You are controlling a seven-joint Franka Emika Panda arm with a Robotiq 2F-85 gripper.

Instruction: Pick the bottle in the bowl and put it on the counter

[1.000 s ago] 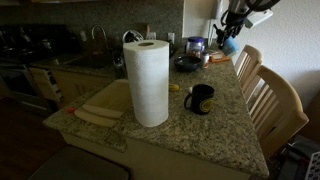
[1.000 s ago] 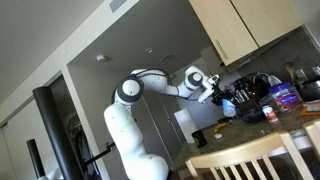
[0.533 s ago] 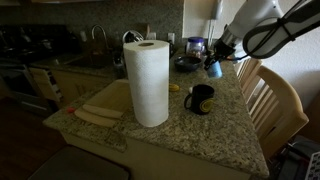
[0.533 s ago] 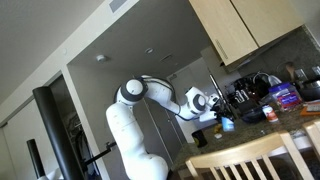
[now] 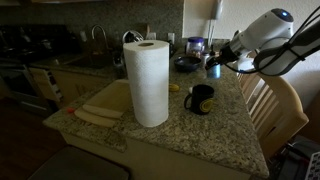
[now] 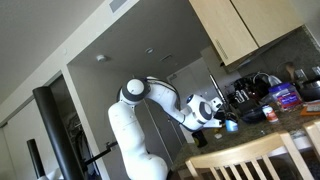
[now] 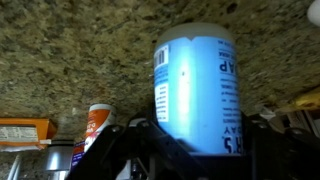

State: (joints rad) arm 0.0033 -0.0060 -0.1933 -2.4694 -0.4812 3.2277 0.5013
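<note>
**Over the granite: bottle out of the bowl, nearly down**

Your gripper (image 7: 196, 146) is pinching the bottle (image 7: 195, 82), fingers pressed against both its sides; the counter (image 7: 80, 50) fills the wrist view close beyond it. In an exterior view the bottle hangs just beside the bowl (image 5: 187, 64); a second ago you held it high above, so it has dropped to counter height and the arm has swung outward. Only the set-down and release remain, I judge.

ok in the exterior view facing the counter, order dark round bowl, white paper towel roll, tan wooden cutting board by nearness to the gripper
1. dark round bowl, beside the gripper
2. white paper towel roll, midway
3. tan wooden cutting board, opposite end
</note>
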